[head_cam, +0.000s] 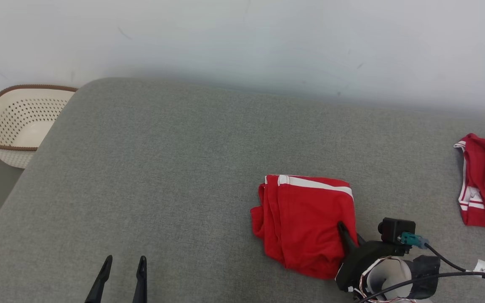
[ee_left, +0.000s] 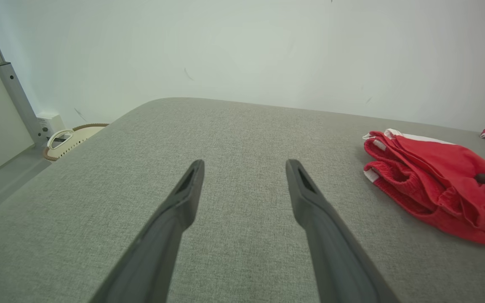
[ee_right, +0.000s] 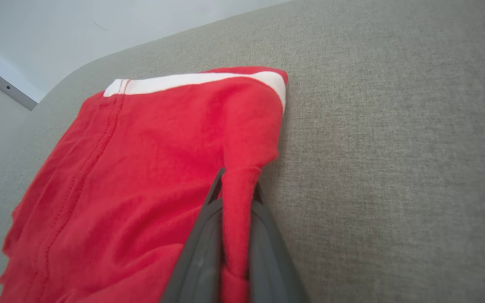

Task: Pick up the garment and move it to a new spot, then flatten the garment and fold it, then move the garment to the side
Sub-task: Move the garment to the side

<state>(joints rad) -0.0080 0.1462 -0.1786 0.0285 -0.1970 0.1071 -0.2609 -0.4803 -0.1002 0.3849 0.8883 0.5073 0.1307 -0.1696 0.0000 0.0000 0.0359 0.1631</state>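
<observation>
On the grey bench [head_cam: 162, 168], right of centre, lies the red garment [head_cam: 305, 223], apparently folded; right gripper [ee_right: 238, 183] jaws clamped on its right edge; left gripper [head_cam: 125, 259] jaws apart. Remaining: sideways move.

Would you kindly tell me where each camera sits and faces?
Head view: on the head, looking down at the grey surface; left jaws open, right jaws on the red garment.
Left wrist view: along its open jaws, toward the wall.
Right wrist view: along its jaws pinching the garment.
Shared: head and left wrist both show the basket.
</observation>
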